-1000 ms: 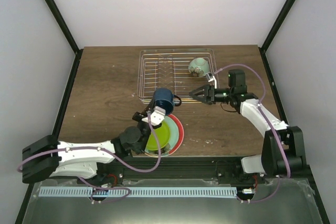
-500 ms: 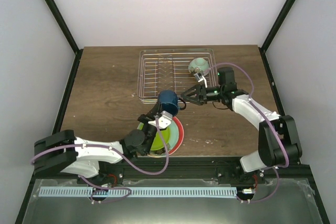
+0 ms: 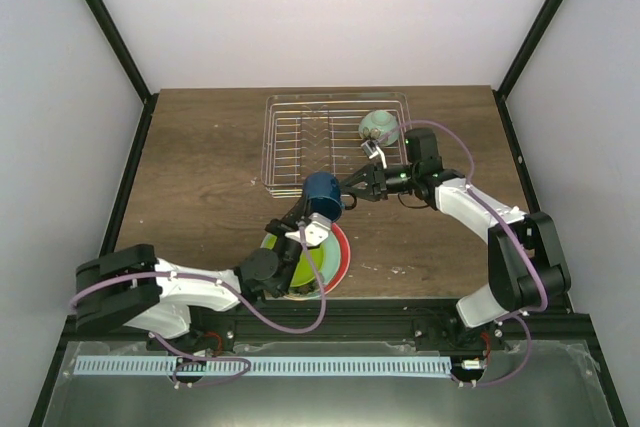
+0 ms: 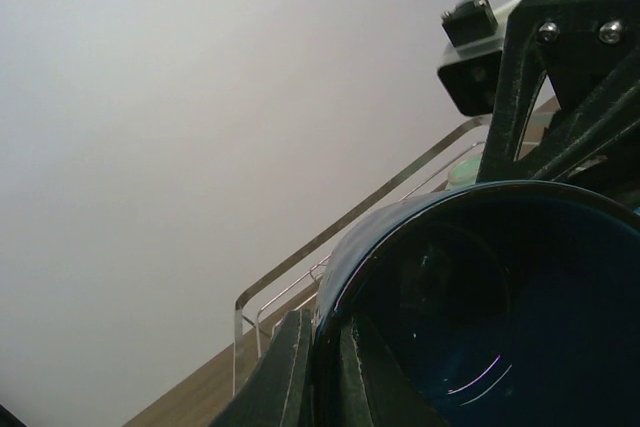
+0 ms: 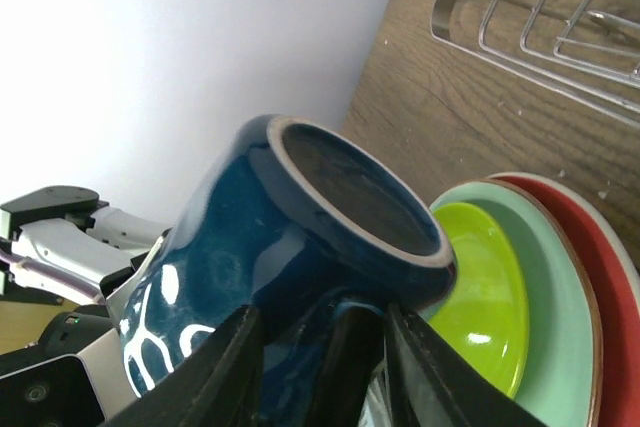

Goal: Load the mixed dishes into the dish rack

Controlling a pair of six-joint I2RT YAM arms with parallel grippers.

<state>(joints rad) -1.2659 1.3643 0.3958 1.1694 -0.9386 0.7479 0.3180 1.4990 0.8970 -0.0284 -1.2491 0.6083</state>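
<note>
Found dark-blue mug (image 3: 322, 189) held clear of bench (image 3: 200, 177), tipped on its side above the stacked plates, near dish rack (image 3: 290, 137) front edge. It is clamped at the rim by left gripper (image 3: 309, 215), one finger (image 4: 283, 372) outside, the other inside. Noted right gripper (image 3: 348, 187) with fingers (image 5: 225, 367) apart astride the mug handle; could not confirm contact. Recorded mint-green bowl (image 3: 377, 126) lying in rack's far right part, lime-green plate (image 3: 312, 262) uppermost in stack over red plate (image 3: 343, 252).

mug (image 3: 322, 189): dark blue, tipped sideways, rim pinched by left gripper (image 3: 310, 219), handle between right gripper (image 3: 349, 187) fingers | lime-green plate (image 3: 305, 262): flat atop mint-green plate, under left gripper | mint bowl (image 3: 378, 125): tilted in dish rack (image 3: 300, 137), just beyond right gripper
</note>
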